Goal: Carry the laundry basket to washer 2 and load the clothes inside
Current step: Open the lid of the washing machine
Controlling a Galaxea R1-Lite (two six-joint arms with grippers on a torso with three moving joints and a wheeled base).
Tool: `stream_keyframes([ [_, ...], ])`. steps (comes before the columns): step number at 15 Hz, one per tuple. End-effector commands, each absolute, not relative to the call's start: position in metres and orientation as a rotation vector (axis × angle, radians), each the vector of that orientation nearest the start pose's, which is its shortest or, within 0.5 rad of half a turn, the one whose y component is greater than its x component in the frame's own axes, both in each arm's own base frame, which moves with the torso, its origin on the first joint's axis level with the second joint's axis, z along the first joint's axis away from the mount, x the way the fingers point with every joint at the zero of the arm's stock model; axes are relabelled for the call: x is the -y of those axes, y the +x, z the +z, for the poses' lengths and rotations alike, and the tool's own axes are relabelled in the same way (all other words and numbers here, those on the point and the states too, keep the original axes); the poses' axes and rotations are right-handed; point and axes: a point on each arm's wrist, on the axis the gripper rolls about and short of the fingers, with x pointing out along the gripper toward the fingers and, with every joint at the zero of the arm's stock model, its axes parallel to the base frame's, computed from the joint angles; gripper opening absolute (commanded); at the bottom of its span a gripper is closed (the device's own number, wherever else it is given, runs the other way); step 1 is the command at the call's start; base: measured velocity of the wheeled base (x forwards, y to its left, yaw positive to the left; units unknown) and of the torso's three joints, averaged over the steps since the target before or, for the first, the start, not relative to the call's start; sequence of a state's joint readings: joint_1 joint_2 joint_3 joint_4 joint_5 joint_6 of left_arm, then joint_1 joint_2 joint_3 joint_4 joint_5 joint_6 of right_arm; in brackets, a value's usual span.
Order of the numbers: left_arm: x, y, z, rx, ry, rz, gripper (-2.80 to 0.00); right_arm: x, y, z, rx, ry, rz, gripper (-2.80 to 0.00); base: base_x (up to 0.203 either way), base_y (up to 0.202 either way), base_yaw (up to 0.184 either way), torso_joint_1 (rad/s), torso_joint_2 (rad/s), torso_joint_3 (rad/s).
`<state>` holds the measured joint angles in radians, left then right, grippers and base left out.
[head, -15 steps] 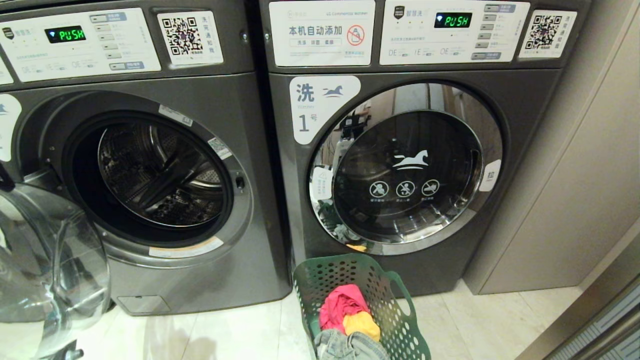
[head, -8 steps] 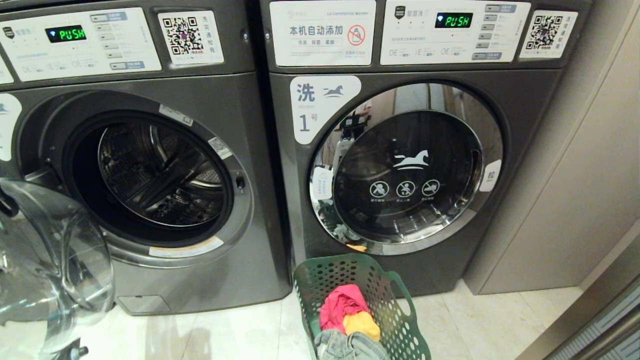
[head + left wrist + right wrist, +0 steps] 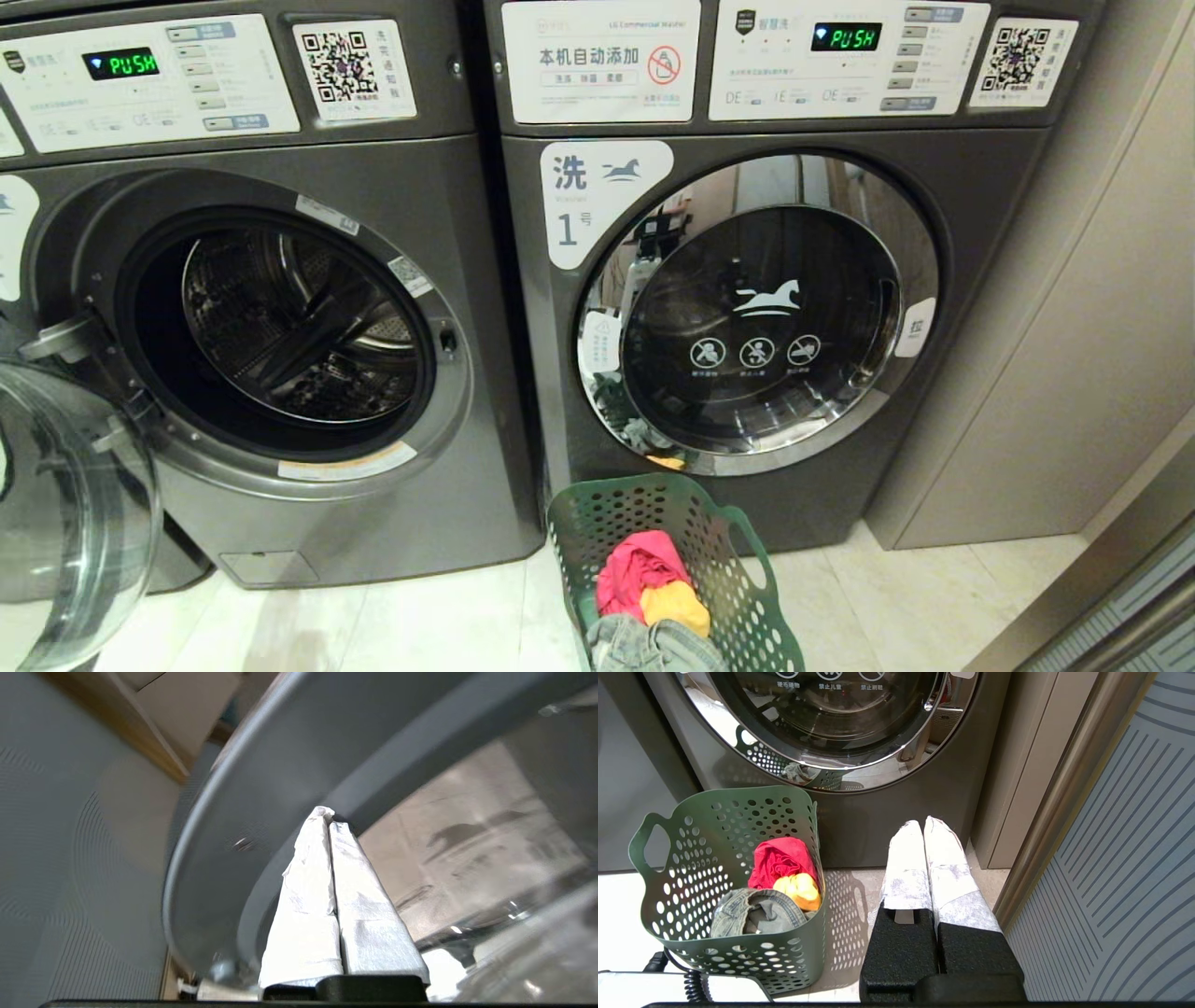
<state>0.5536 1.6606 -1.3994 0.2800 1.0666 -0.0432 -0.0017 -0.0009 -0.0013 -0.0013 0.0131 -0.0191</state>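
On the pale floor (image 3: 439, 616) at the bottom edge of your head view, the laundry basket (image 3: 597, 523) stands just in front of the closed washer labelled 1 (image 3: 775, 308), near that machine's lower left corner. You can see a red garment (image 3: 638, 566), a yellow one (image 3: 674, 605) and grey denim (image 3: 644, 646) inside it. To its left is the other grey washer (image 3: 280, 336), whose numeral label you cannot read; its drum (image 3: 294, 327) is exposed and its glass door (image 3: 75, 513) hangs swung out at the left edge. Neither arm shows here.

From the left wrist view, you find the left gripper (image 3: 327, 814) with its white-wrapped fingers (image 3: 308, 905) pressed together, empty, their tips right up against the grey rim of the open door (image 3: 289, 765); whether they touch it you cannot tell.

From the right wrist view, you see the right gripper (image 3: 923, 823) hanging low over the floor beside the basket (image 3: 714, 858), apart from it, jaws together and holding nothing. It points toward the base of the closed washer (image 3: 887, 807), with a beige wall panel (image 3: 1027, 765) close beside it.
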Motion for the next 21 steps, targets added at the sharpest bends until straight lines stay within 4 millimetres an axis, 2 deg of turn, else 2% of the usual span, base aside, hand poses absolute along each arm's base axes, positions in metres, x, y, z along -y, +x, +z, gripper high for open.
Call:
stream_keyframes([
  [1,-0.214,0.221,0.271,-0.574,0.069,1.700,-2.80,0.000,-0.023,0.076,0.002,-0.020,0.012,-2.80,0.000,0.000,0.000,0.000,0.00,0.000],
  [2,-0.226,0.213,0.270,-0.572,0.041,1.702,-2.80,0.000,-0.023,0.076,0.003,-0.020,0.012,-2.80,0.000,0.000,0.000,0.000,0.00,0.000],
  [3,-0.228,0.208,0.272,-0.555,0.021,1.676,-2.80,0.000,-0.023,0.076,0.003,-0.020,0.012,-2.80,0.000,0.000,0.000,0.000,0.00,0.000],
  [5,-0.212,0.203,0.285,-0.502,0.018,1.640,-2.80,0.000,-0.023,0.076,0.003,-0.020,0.012,-2.80,0.000,0.000,0.000,0.000,0.00,0.000],
  [7,-0.178,0.208,0.299,-0.435,0.016,1.484,-2.80,0.000,-0.023,0.076,0.003,-0.020,0.012,-2.80,0.000,0.000,0.000,0.000,0.00,0.000],
  [9,-0.129,0.207,0.312,-0.369,-0.005,1.138,-2.80,0.000,-0.023,0.076,0.003,-0.020,0.012,-2.80,0.000,0.000,0.000,0.000,0.00,0.000],
  [10,-0.104,0.202,0.309,-0.369,-0.005,0.966,-2.80,0.000,-0.023,0.076,0.003,-0.020,0.012,-2.80,0.000,0.000,0.000,0.000,0.00,0.000],
  [13,-0.045,0.156,0.265,-0.450,0.049,0.607,-2.80,0.000,-0.023,0.076,0.002,-0.020,0.012,-2.80,0.000,0.000,0.000,0.000,0.00,0.000],
  [15,-0.022,0.129,0.219,-0.497,0.086,0.436,-2.80,0.000,-0.023,0.076,0.002,-0.020,0.012,-2.80,0.000,0.000,0.000,0.000,0.00,0.000],
  [19,-0.006,0.064,0.117,-0.483,0.108,0.219,-2.80,0.000,-0.023,0.076,0.003,-0.019,0.012,-2.80,0.000,0.000,0.000,0.000,0.00,0.000],
  [21,-0.004,0.027,0.091,-0.396,0.098,0.165,-2.80,0.000,-0.023,0.076,0.003,-0.018,0.012,-2.80,0.000,0.000,0.000,0.000,0.00,0.000],
])
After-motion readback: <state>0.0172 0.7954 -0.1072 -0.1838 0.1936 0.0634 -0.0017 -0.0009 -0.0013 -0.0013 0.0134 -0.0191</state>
